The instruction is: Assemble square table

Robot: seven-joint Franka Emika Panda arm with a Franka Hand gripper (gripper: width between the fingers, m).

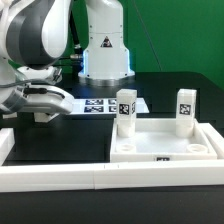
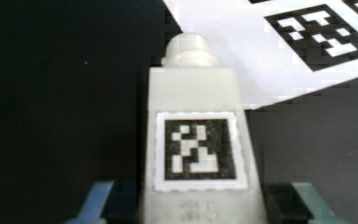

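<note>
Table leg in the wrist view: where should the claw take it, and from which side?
Probably the square tagged body of the table leg, from above at a steep slant, fingers on its two flat long sides. It lies flat with the tag up, and the narrow rounded peg should stay free for a socket.

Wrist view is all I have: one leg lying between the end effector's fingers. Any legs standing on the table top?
Observer: Two. One leg stands upright at the table top's far edge, a second leg further toward the exterior view's right.
Operator: Where's the table top from the end effector?
Observer: The end effector is low at the exterior view's left; the table top lies apart, toward the right.
Operator: Near side?
Observer: A white border wall runs along it.
</note>
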